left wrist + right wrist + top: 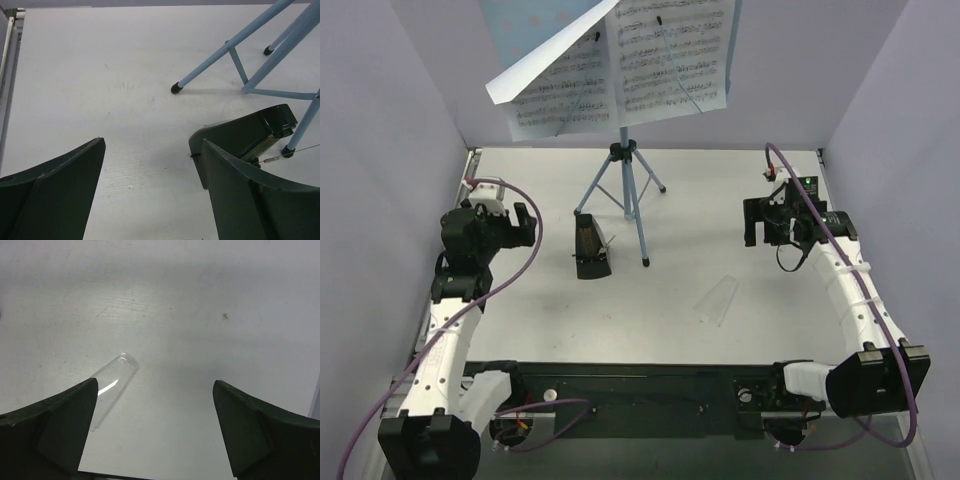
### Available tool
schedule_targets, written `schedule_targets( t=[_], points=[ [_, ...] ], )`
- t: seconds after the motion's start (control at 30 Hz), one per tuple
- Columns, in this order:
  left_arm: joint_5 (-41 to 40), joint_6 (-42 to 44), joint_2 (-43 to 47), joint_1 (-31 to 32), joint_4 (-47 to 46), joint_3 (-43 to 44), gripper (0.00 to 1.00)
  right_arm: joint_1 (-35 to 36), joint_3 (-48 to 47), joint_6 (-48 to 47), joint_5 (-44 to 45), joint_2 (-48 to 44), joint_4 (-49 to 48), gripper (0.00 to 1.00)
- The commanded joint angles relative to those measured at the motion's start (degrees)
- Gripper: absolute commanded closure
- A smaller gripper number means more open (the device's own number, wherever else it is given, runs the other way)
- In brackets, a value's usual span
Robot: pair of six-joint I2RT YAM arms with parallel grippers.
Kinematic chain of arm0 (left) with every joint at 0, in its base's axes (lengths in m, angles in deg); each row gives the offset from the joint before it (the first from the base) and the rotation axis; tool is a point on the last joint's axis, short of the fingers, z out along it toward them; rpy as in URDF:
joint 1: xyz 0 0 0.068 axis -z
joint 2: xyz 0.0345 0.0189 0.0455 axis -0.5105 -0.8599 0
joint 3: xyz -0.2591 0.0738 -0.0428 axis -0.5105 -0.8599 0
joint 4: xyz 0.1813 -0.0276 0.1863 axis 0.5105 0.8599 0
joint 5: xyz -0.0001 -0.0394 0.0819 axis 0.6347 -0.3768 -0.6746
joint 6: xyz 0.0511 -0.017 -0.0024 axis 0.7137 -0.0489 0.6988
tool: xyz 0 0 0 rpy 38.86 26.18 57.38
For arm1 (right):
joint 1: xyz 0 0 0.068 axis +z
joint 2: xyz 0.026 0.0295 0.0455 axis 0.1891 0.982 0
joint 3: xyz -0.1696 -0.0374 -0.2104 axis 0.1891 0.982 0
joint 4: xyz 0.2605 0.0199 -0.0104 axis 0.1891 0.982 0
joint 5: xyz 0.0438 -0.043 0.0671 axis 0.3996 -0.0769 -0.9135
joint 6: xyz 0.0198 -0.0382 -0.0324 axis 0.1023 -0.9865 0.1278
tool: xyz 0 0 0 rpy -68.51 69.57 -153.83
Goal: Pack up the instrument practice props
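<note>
Pale lavender walls close in a white table [720, 190], its top scuffed with faint grey marks. At the far middle stands the music stand [623, 155], a light-blue desk on a slim pole and three thin blue legs tipped with black feet. White sheet-music pages [660, 60] lie open on the desk; the only print is rows of staves and notes, too small to read, and the left page bends forward at its edge. The metronome [590, 252], a small dark pyramid, sits just in front and to the left of the tripod, close to one leg. A clear plastic piece [718, 298] lies nearer the right arm. The left gripper [152, 142] hangs with its jaws wide apart, holding nothing, the metronome just past its right finger. The right gripper [155, 382] is likewise spread and unloaded above bare tabletop beside the clear piece.
</note>
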Motion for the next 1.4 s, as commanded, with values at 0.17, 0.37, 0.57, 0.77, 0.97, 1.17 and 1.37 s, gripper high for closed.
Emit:
schedule_targets(
  t=[0.17, 0.37, 0.57, 0.77, 0.97, 1.17, 1.37],
  points=[
    [7.3, -4.3, -6.3, 0.3, -1.1, 4.5, 0.12, 4.8, -3.2, -13.2, -11.6, 1.6, 5.2, 0.17],
    [11.1, -9.8, -8.5, 0.1, -0.6, 5.3, 0.17, 21.7, -8.8, -17.6, -6.2, 4.5, 5.7, 0.2],
    [12.4, -9.3, -12.1, 0.0, 12.1, 11.9, 0.18, 28.5, -17.6, -6.6, -6.2, 12.5, 2.1, 0.2],
    [6.7, -11.8, -12.2, -3.0, 25.4, 18.9, 0.19, 33.9, -23.8, 4.5, -8.1, 18.5, -2.1, 0.21],
    [0.9, -20.3, -7.8, -7.0, 31.5, 18.0, 0.18, 40.1, -30.6, 10.8, -4.6, 25.6, -2.4, 0.14],
    [4.2, -29.7, -2.5, -7.0, 29.0, 12.3, 0.19, 42.3, -38.0, 16.4, 1.9, 32.7, -2.9, 0.09],
    [5.2, -32.0, 0.2, -12.1, 27.4, 10.5, 0.2, 42.3, -46.5, 24.4, 3.2, 39.8, -2.0, 0.14]
  ],
)
